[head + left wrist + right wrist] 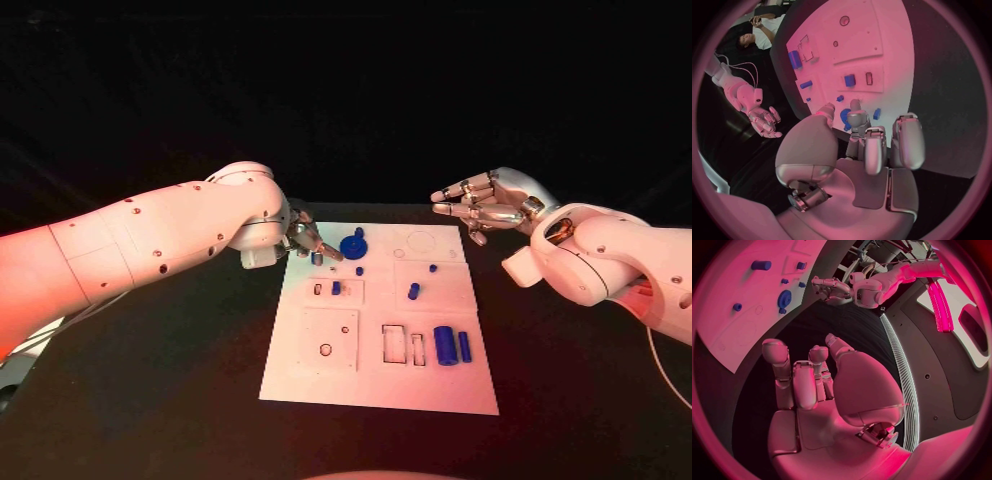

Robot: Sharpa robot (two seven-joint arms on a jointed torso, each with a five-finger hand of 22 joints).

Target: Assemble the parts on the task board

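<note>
The left hand [306, 240] was seen at the far left corner of the white board [378, 385], fingers curled close beside a blue disc [353, 246]. Whether a small blue part [317, 258] was pinched could not be told. The right hand [488, 205] was held above the table beyond the board's far right corner, fingers loosely apart, nothing in them. Other blue parts [446, 345] lay on the board. A slip was judged likely: the disc could be knocked by crowded fingers.

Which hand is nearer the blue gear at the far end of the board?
Left. The left hand has its fingertips right beside the blue gear at the board's far left corner; the right hand hovers off the far right corner.
</note>
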